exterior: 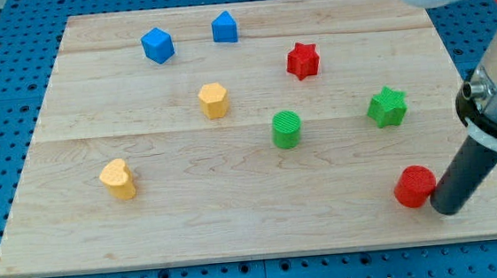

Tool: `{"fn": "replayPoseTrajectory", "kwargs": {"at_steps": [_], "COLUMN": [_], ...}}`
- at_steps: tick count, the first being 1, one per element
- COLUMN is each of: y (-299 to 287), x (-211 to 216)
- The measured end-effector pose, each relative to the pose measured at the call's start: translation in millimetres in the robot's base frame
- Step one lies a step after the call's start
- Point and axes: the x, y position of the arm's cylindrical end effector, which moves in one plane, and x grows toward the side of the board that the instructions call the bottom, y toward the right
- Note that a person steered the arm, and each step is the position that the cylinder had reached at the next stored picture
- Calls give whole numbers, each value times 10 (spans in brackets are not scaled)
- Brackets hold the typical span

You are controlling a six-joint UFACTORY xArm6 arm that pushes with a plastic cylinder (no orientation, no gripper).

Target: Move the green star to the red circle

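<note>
**A:** Jaws? None on this rig, so nothing's gripped. It's a dark rod; my tip sits on the pale wooden board, just right of the red plastic circle block.

**B:** And the green plastic star block?

**A:** Up the view from my tip, slightly left, well apart from it.

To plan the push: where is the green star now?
The green star lies at the view's right, above the red circle, right of the green cylinder.

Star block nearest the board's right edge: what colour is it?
Green. The green star shows clearly in the camera view, above the red circle by my tip.
</note>
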Motion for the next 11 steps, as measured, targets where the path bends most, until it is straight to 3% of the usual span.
{"fn": "replayPoseTrajectory", "kwargs": {"at_steps": [1, 2, 3, 4, 6, 7, 8, 9, 10, 11], "y": [-237, 55, 608, 431, 82, 157, -371, -413, -353, -150], "x": [-157, -321, -1028, -1547, -1317, -1701, -1621, -1049, -1060, -1556]}}
